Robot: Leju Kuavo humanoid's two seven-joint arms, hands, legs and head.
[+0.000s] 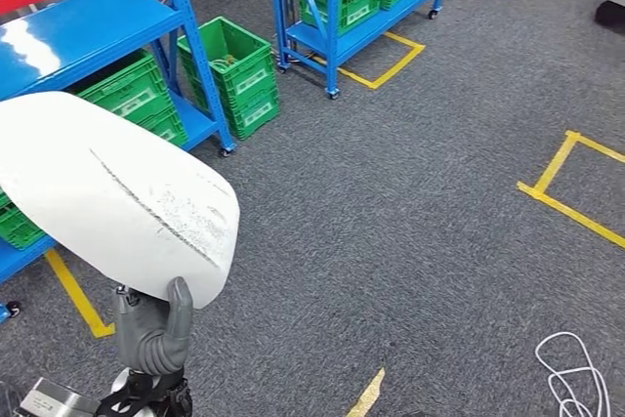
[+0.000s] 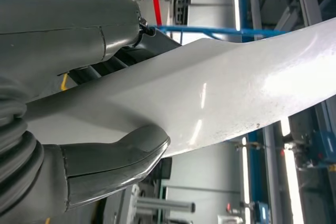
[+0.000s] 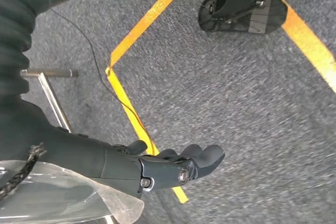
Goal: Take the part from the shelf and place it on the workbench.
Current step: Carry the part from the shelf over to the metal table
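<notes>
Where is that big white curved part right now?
The big white curved part is held up in the robot's left hand, on the left of the head view, in front of the blue metal shelf with green plastic crates.

the part (image 1: 110, 192) sat in the left hand (image 1: 151, 324), low on the left, in front of a shelf (image 1: 81, 26) holding crates (image 1: 137, 95). another crate (image 1: 235, 70) stood on the floor just right of it, a second shelf (image 1: 354, 31) farther back.
</notes>
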